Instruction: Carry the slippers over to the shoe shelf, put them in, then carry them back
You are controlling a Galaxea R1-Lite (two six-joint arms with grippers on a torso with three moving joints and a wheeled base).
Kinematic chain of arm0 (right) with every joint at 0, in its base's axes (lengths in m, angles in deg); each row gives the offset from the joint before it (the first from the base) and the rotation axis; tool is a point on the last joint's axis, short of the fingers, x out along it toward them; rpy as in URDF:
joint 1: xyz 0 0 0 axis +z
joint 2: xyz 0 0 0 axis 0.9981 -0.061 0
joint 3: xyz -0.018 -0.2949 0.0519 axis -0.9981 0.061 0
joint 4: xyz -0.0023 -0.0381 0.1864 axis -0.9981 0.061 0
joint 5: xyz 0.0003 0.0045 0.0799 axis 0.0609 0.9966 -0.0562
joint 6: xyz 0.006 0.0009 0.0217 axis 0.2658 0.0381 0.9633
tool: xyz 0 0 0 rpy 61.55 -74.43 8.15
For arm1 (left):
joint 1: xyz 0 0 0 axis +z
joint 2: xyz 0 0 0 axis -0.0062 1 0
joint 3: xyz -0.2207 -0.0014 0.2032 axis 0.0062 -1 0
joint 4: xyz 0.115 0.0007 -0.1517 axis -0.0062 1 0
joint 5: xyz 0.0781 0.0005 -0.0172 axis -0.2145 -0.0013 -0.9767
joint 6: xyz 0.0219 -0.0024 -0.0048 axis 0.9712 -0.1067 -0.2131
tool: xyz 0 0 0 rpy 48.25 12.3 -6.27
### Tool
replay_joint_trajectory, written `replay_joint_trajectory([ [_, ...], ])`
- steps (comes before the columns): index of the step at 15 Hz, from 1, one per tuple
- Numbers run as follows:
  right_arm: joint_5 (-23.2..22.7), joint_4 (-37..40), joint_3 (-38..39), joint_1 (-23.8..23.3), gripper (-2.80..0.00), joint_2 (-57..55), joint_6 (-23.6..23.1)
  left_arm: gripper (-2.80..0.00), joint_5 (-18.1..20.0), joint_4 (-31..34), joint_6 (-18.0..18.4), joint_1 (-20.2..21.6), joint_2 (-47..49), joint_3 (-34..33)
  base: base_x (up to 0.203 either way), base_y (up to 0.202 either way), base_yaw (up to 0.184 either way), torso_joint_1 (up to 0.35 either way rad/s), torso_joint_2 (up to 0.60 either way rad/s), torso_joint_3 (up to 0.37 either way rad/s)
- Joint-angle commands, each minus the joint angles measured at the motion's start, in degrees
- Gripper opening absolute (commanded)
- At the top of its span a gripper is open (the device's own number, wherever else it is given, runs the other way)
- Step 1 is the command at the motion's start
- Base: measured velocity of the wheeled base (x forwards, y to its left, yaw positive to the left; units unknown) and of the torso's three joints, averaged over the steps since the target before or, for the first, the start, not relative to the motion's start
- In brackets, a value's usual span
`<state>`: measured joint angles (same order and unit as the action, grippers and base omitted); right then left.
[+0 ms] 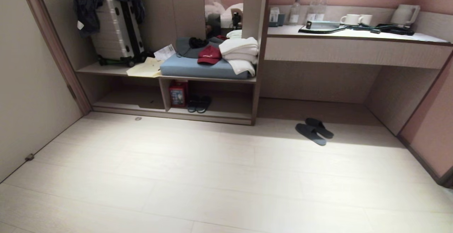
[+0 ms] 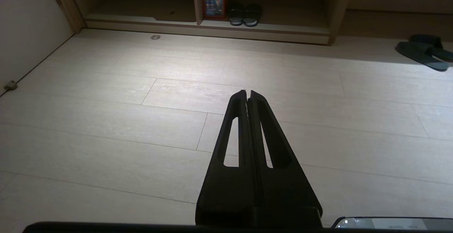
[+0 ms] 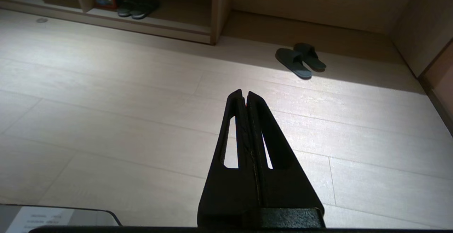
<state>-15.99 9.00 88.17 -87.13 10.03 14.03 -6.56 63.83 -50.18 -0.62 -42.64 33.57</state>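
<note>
Slippers [image 1: 314,130] — a dark grey pair with blue-grey insoles — lie side by side on the pale plank floor [image 1: 198,176], under the overhang of the long desk counter [image 1: 354,47] and to the right of the shoe shelf [image 1: 208,117]. They sit at the edge of the shadow cast by the counter, angled a little, touching or nearly touching each other. Both wrist views also catch them: far off to one side in the left one [image 2: 423,52], nearer the middle in the right one [image 3: 300,60].

In the shelf's right compartment, 2 dark shoes [image 1: 199,104] stand next to a red box [image 1: 177,93] that leans by the vertical divider; the left compartment holds nothing that can be made out. On the ledge above rest a silver suitcase [image 1: 115,31], a red cap [image 1: 209,55] and folded white towels [image 1: 240,54].

Neither arm shows in the head view. The left gripper [image 2: 248,93] hangs over bare floor with its 2 fingers pressed together, holding nothing. The right gripper [image 3: 244,93] is the same (tips meeting, nothing between them), well short of the slippers.
</note>
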Motion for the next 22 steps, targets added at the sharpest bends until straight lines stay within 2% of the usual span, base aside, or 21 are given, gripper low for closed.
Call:
replay_joint_trajectory([
  [1, 0.0, 0.0, 0.0, 0.0, -2.8, 0.2, 0.0, -2.8, 0.1, 0.0, 0.0, 0.0, 0.0, -0.1, -0.197, 0.0, 0.0, -0.001, -0.01, 0.002],
  [17, 0.0, 0.0, 0.0, 0.0, -2.8, 0.2, 0.0, -2.8, 0.0, 0.0, 0.0, 0.0, 0.0, -0.1, -0.193, 0.0, 0.001, 0.002, 0.0, 0.002],
  [22, 0.0, 0.0, 0.0, 0.0, -2.8, 0.2, 0.0, -2.8, 0.0, 0.0, 0.0, 0.0, 0.0, -0.1, -0.013, 0.0, 0.0, -0.002, 0.0, 0.001],
])
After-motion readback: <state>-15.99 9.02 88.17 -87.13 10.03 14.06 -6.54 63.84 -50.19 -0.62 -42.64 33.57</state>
